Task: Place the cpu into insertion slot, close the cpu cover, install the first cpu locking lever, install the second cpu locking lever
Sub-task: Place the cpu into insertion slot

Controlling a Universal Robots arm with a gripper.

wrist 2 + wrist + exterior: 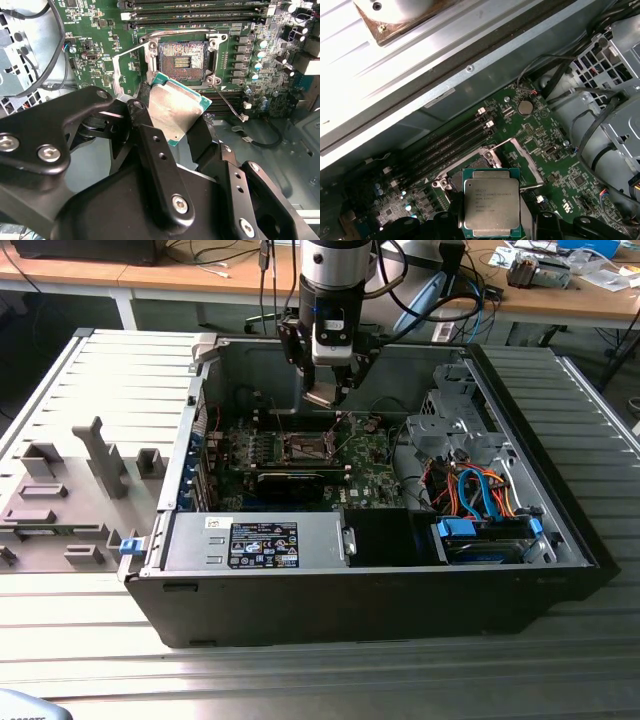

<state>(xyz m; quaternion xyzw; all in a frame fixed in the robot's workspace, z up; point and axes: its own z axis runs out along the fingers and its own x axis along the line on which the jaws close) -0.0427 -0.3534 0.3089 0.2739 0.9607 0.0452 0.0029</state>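
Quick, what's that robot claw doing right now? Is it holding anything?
The gripper is shut on the cpu, holding it above the insertion slot.

Silver cpu (175, 112) – above open insertion slot (182, 57)

Silver-grey cpu (176, 107) with green rim, green circuit board (100, 45), dark-centred insertion slot (182, 57), blue and orange cables (483, 490), black gripper (172, 119).
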